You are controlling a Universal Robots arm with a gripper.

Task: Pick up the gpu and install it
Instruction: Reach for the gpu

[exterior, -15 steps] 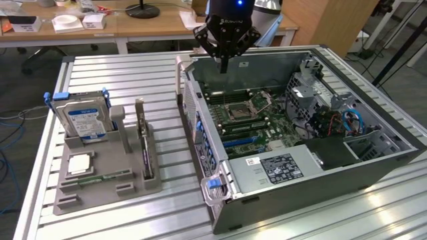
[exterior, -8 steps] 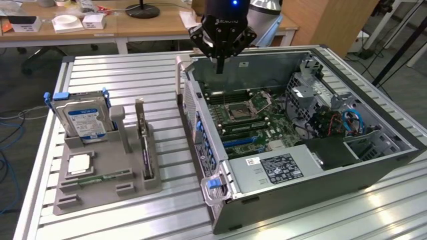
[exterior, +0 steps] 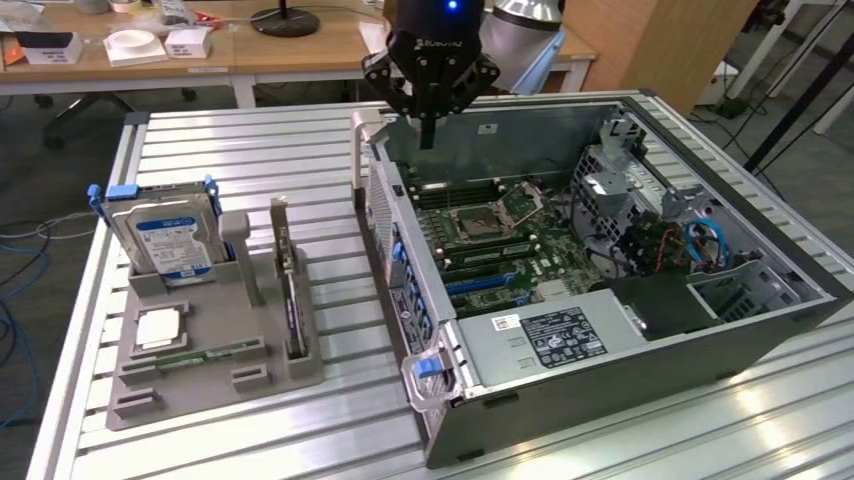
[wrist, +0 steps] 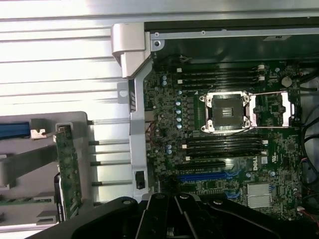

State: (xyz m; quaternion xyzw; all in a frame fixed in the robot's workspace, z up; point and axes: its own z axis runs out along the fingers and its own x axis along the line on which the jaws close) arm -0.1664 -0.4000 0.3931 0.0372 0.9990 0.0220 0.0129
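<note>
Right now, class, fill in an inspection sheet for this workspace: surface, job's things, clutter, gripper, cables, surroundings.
Surface: slatted metal table, carrying a grey holder and an open computer case.
Job's things: gpu standing on edge in the holder, untouched.
Clutter: hard drive standing in the holder.
Grippers: gripper shut, empty, above the open case.
Cables: blue cables inside the case.
Surroundings: wooden desks behind the table.

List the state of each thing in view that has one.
gripper: shut, empty, over the case's rim.
gpu: standing on edge in the gray holder, not picked up.
hard drive: upright in the holder.
computer case: open, lying on its side.
CPU socket: cover frame swung open.
</note>
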